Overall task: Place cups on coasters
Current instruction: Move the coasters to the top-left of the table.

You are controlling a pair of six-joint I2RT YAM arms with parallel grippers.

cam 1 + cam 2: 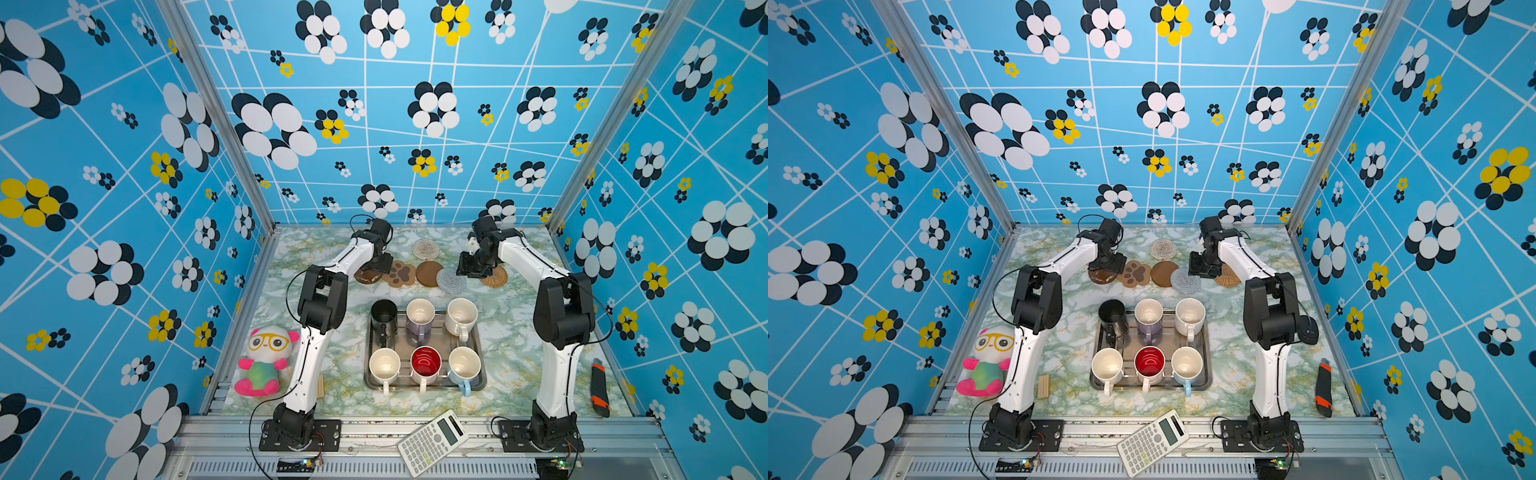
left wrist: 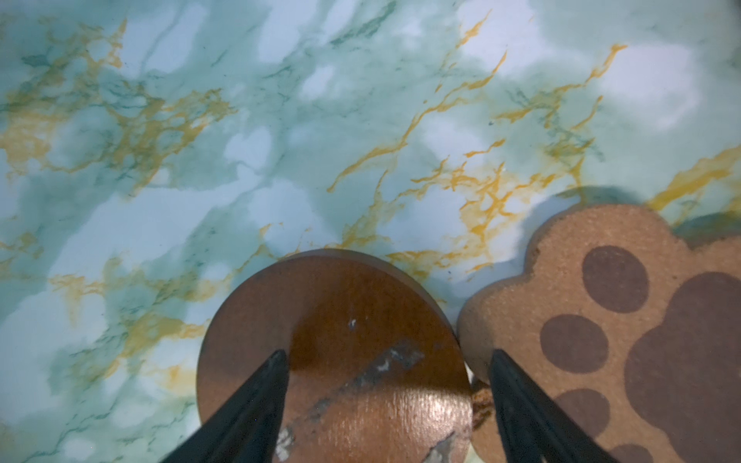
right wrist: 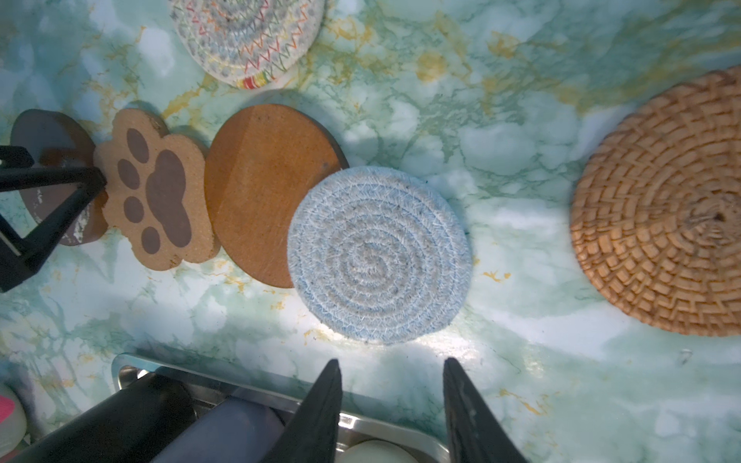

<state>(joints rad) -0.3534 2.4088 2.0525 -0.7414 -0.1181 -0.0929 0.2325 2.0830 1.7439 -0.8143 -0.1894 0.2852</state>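
The left end effector (image 2: 387,352) stands spread over a brown disc coaster (image 2: 353,312) that touches the paw-print coaster (image 2: 601,320) by one fingertip; closing here could drag both askew. The right end effector (image 3: 391,360), spread and empty, hangs beside the grey-blue coaster (image 3: 377,256); the cups (image 1: 425,361) wait nearer the robot's bases than both.

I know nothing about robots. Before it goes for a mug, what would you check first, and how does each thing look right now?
1. Six mugs upright on the tray: ok.
2. Left tool open and empty: ok.
3. Right tool open and empty: ok.
4. Blue round apart from the brown disc: not ok. It overlaps the disc, and the paw touches that disc too.
5. Left tool clear of the dark disc beneath it: cannot tell.
6. Rattan round flat and on its own: ok.
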